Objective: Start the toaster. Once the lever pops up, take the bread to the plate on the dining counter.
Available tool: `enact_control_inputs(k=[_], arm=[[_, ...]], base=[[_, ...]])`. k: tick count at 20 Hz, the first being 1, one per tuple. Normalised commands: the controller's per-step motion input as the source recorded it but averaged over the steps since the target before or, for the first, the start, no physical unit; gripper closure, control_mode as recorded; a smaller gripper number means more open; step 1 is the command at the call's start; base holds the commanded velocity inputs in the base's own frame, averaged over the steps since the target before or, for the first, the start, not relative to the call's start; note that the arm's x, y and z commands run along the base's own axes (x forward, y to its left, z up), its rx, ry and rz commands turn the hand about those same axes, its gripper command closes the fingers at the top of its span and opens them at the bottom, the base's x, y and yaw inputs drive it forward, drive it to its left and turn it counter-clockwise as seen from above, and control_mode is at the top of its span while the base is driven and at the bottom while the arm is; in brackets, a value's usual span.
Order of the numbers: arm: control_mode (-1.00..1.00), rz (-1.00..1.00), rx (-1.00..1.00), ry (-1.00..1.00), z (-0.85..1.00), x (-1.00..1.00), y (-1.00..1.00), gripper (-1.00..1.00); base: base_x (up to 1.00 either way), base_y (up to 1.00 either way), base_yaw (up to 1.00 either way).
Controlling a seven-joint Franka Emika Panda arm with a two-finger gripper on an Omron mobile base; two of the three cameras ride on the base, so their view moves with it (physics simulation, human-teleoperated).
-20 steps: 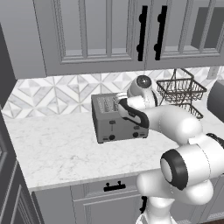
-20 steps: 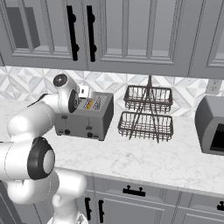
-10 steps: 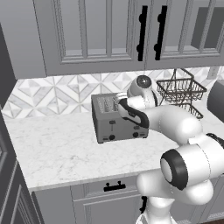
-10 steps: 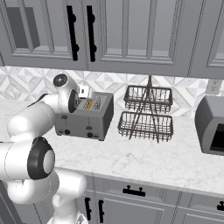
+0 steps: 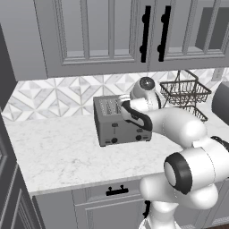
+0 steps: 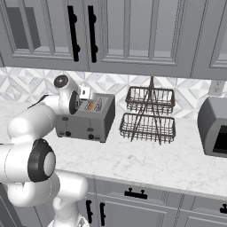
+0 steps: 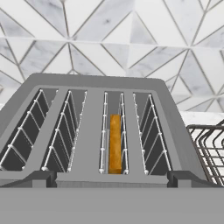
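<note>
**Arm bent over, hand tipped down, jaws wide**

The white arm rises from its base, folds at a dark elbow joint and reaches forward and down, the forearm sloping toward the back wall. The wrist is turned so the hand points downward and slightly forward. The gripper point(image 6: 84, 94) sits at the end of that reach, partly hidden behind the wrist in both base views. Its jaws stand fully apart and nothing is between them.

The bread point(image 7: 115, 144) is seated in the toaster point(image 5: 117, 125), which is flanked rightward on the counter point(image 5: 53, 147) by a wire basket rack point(image 6: 148, 116).
</note>
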Motion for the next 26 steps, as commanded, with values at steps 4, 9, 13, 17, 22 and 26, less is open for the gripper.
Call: enact_control_inputs(k=[4, 9, 13, 17, 22, 26], arm=[[-1.0, 0.0, 0.0, 0.0, 0.0, 0.0, 0.0, -1.0], [-1.0, 0.0, 0.0, 0.0, 0.0, 0.0, 0.0, -1.0], [-1.0, 0.0, 0.0, 0.0, 0.0, 0.0, 0.0, -1.0], [-1.0, 0.0, 0.0, 0.0, 0.0, 0.0, 0.0, -1.0], [-1.0, 0.0, 0.0, 0.0, 0.0, 0.0, 0.0, -1.0], [-1.0, 0.0, 0.0, 0.0, 0.0, 0.0, 0.0, -1.0]], base=[[0.0, 0.0, 0.0], [0.0, 0.0, 0.0], [0.0, 0.0, 0.0], [0.0, 0.0, 0.0], [0.0, 0.0, 0.0], [0.0, 0.0, 0.0]])
